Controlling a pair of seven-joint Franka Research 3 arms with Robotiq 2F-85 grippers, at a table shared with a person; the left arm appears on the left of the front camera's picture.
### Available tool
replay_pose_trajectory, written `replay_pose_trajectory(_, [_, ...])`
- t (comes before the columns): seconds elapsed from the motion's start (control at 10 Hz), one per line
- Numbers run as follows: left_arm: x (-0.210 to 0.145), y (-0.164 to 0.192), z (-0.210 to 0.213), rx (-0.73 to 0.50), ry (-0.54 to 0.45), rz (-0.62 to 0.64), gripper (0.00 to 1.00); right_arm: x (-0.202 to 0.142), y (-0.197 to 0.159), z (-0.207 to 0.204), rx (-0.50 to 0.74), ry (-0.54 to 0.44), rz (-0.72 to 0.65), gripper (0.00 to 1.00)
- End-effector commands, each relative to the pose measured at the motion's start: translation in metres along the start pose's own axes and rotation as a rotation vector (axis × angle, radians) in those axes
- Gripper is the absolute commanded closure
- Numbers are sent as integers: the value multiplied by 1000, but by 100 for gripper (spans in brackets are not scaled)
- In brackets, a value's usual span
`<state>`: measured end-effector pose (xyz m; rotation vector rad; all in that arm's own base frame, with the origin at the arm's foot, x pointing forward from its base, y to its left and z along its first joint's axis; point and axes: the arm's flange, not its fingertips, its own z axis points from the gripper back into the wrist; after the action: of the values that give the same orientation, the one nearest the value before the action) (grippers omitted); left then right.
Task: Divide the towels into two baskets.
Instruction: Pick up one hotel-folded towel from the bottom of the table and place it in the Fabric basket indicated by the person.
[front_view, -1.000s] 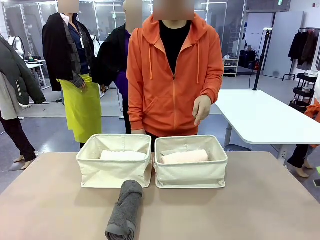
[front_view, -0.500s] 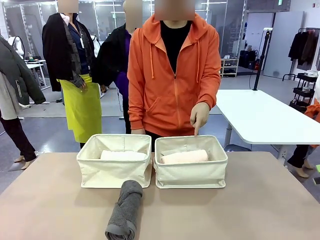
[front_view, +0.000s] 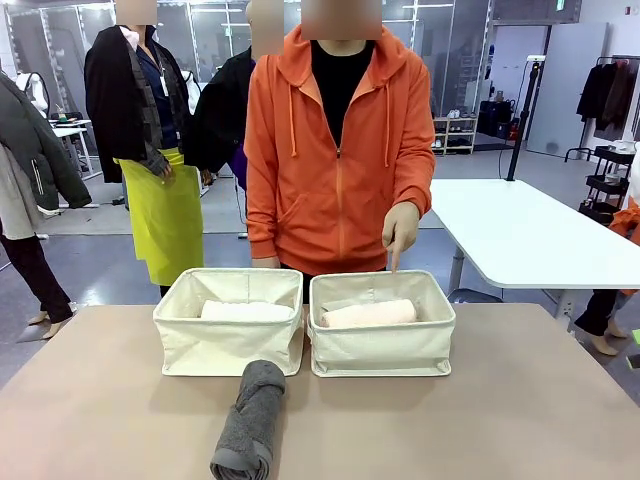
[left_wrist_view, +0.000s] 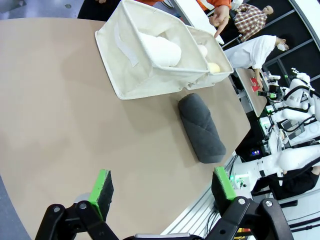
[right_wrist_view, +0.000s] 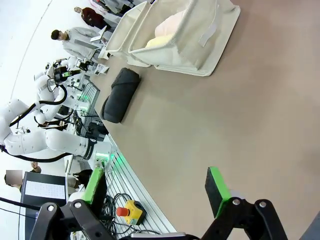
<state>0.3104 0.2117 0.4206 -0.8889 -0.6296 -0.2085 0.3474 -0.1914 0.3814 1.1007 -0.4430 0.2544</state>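
Two cream baskets sit side by side on the tan table (front_view: 520, 400) in the front view. They touch each other. The left basket (front_view: 228, 345) has a white towel (front_view: 246, 311) lying in it. The right basket (front_view: 382, 345) has a pink towel (front_view: 368, 314) lying in it. A dark grey towel (front_view: 250, 420) lies rolled up on the table, just in front of the baskets, near the spot where they meet. A person in an orange hoodie (front_view: 335, 160) stands behind the baskets. The person's hand (front_view: 401, 228) points one finger down at the far edge of the right basket.

From the left wrist view, the left gripper (left_wrist_view: 161, 189) hangs over the bare table. Its two green pads (left_wrist_view: 102, 187) are spread far apart and nothing is between them. Farther off lie the dark grey towel (left_wrist_view: 201, 127) and the two baskets (left_wrist_view: 145, 75). The white towel (left_wrist_view: 162, 49) shows inside the nearer basket, and a bit of a pale yellow towel (left_wrist_view: 213, 67) peeks out of the other one. The pointing hand (left_wrist_view: 219, 17) is at the top.

From the right wrist view, the right gripper (right_wrist_view: 156, 187) is also spread wide with nothing in it, above the bare table. Far ahead are the dark grey towel (right_wrist_view: 120, 95) and the baskets (right_wrist_view: 195, 47). The nearer basket holds the pink towel (right_wrist_view: 172, 26) with the yellow one (right_wrist_view: 156, 42) next to it.
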Motion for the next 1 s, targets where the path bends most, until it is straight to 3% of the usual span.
replay_pose_trajectory(0.0, [-2, -2, 3, 1, 8, 7, 0, -1, 4, 0, -11, 0, -6, 0])
replay_pose_trajectory(0.2, [0, 0, 0, 0, 0, 0, 0, -1, 4, 0, -11, 0, -6, 0])
replay_pose_trajectory(0.5, [7, -44, -73, -33, 165, -11, 0, -1, 4, 0, -11, 0, -6, 0])
replay_pose_trajectory(0.9, [0, -94, -166, -25, 274, 35, 0, -1, 4, 0, -11, 0, -6, 0])
